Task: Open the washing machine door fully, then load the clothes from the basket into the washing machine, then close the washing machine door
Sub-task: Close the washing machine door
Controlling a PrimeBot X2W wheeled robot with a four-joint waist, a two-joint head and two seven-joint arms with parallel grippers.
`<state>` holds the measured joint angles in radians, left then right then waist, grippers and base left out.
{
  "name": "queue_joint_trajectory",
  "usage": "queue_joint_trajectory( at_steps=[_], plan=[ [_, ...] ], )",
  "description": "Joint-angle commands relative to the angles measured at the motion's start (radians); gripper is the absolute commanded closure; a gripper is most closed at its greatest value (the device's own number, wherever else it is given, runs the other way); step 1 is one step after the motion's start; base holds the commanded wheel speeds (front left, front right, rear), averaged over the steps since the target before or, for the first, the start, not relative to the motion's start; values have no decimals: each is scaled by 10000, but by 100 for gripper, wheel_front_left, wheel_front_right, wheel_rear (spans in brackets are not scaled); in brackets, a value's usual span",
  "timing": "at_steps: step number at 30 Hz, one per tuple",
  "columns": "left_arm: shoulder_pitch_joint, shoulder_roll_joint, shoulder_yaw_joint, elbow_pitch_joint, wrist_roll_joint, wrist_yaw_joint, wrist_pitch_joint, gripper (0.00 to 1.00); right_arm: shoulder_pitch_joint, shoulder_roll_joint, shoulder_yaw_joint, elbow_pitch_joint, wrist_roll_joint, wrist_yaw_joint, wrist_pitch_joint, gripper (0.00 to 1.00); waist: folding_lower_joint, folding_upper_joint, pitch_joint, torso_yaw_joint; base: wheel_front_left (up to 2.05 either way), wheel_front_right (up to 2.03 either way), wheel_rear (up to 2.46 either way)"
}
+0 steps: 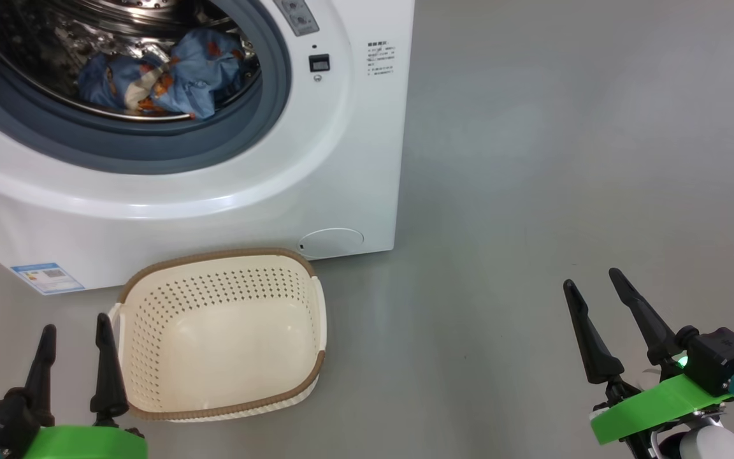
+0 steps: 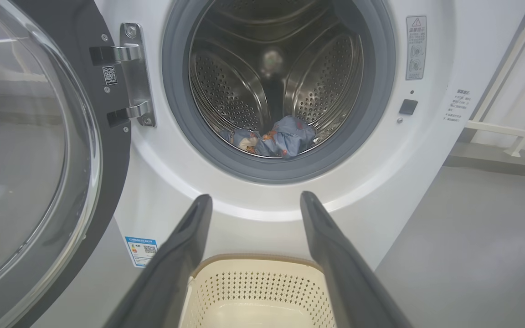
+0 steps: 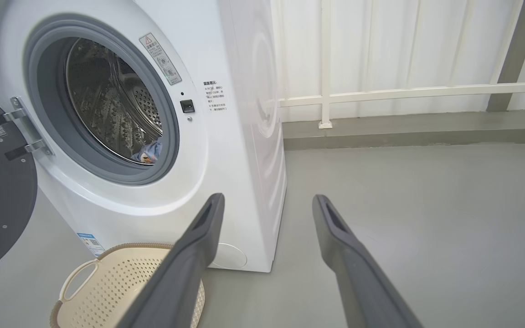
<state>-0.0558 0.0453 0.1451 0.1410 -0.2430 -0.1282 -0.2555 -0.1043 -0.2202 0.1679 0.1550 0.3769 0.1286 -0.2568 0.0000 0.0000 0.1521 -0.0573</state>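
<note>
done: round black-rimmed glass door wide open beside big white boxy washing machine; light blue printed clothes inside it | cream holey plastic basket before it, empty | left pincer, right pincer: wide apart, holding nothing | left: shut door

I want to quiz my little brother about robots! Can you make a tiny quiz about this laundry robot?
1. True or false: the basket is empty.
2. Where are the clothes? A: inside the washing machine. B: in the basket. C: on the floor.
3. Fill in: the washing machine door is ____, so closing it is the step left.
Key: 1 true. 2 A. 3 open.
</note>
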Motion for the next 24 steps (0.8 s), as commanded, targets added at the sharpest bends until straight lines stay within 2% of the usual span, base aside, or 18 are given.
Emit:
queue_joint_trajectory(
  at_steps=[1, 11, 24],
  plan=[
    [-6, 122, 283, -291, -19, -25, -63, 0, 128, -124, 185, -237, 25, 21, -49, 0, 0, 0, -42, 57, 0, 0, 0],
    [175, 77, 236, -462, -188, -25, -63, 0, 231, -231, 296, -241, 5, 21, -49, 0, 0, 0, -208, 704, 0, 0, 0],
    [474, 51, 298, -670, -562, -18, -63, 0, 175, -431, 592, -194, 37, 21, -49, 0, 0, 0, -328, 2045, 0, 0, 0]
  ],
)
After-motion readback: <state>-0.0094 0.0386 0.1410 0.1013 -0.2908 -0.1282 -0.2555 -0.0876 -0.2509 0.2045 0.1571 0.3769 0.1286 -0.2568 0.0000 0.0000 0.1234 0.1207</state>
